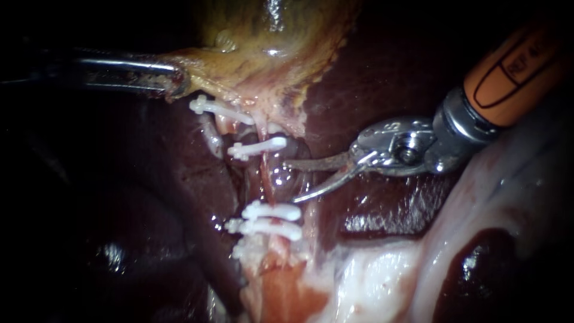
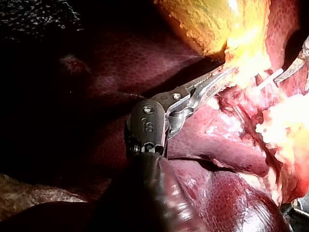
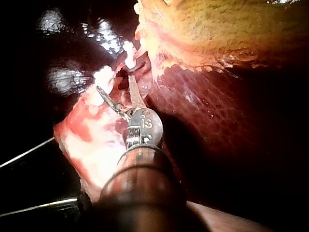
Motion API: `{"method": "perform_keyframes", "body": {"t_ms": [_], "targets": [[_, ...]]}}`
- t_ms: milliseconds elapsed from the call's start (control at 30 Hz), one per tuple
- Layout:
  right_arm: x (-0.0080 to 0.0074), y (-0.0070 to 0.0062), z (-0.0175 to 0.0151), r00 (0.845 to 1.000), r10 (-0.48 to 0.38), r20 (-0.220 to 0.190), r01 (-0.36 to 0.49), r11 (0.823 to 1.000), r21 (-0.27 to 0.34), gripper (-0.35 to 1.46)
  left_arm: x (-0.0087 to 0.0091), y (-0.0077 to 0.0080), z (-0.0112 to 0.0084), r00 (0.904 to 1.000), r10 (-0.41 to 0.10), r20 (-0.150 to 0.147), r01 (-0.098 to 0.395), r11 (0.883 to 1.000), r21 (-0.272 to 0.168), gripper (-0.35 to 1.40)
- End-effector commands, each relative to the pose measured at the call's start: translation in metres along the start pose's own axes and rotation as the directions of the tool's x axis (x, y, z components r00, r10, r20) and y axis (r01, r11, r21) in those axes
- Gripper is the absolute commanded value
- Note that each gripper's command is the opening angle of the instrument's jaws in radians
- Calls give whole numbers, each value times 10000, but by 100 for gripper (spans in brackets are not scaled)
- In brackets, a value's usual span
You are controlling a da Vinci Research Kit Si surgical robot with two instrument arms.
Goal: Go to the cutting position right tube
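Wet glossy liver (image 1: 388, 60), matt plastic clips (image 1: 272, 211), shiny metal right instrument (image 1: 290, 181)

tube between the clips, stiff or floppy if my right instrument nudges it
Probably floppy: the tube is a thin pink strand, though the left instrument holding the gallbladder may keep it taut. Likely slippery, since the tissue round it glistens. Possibly fragile, being so slender between the clips.

The gallbladder (image 1: 269, 36) is running off the upper edge, its tissue covering the left instrument's (image 1: 173, 81) tips; the right instrument's (image 1: 289, 181) shaft is getting cropped.
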Motion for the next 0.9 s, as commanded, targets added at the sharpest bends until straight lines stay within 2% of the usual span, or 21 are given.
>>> {"method": "perform_keyframes", "body": {"t_ms": [33, 233, 567, 667, 767, 900], "targets": [[0, 0, -2, 10000, -6, 61, 6, 10000, -21, 117, 0, 0, 0, 10000, 1, 1, -1, 10000, -8, -35], [1, 1, 3, 9999, 57, 160, -55, 9999, -102, 116, 0, 0, 0, 10000, 1, 0, -1, 10000, -6, -35], [3, 11, 44, 9991, 407, 141, -403, 9988, -275, 116, 0, 0, 0, 10000, 0, 0, 0, 10000, -4, -35], [4, 14, 59, 9989, 446, 162, -440, 9984, -348, 121, 0, 1, 0, 10000, 0, -1, 0, 10000, -3, -35], [9, 17, 73, 9990, 446, 44, -445, 9984, -345, 124, 0, 1, 0, 10000, 0, -1, 0, 10000, -3, -35], [19, 20, 86, 9984, 463, -316, -470, 9987, -206, 133, 0, 1, 0, 10000, -1, -2, 1, 10000, 0, -35]]}}
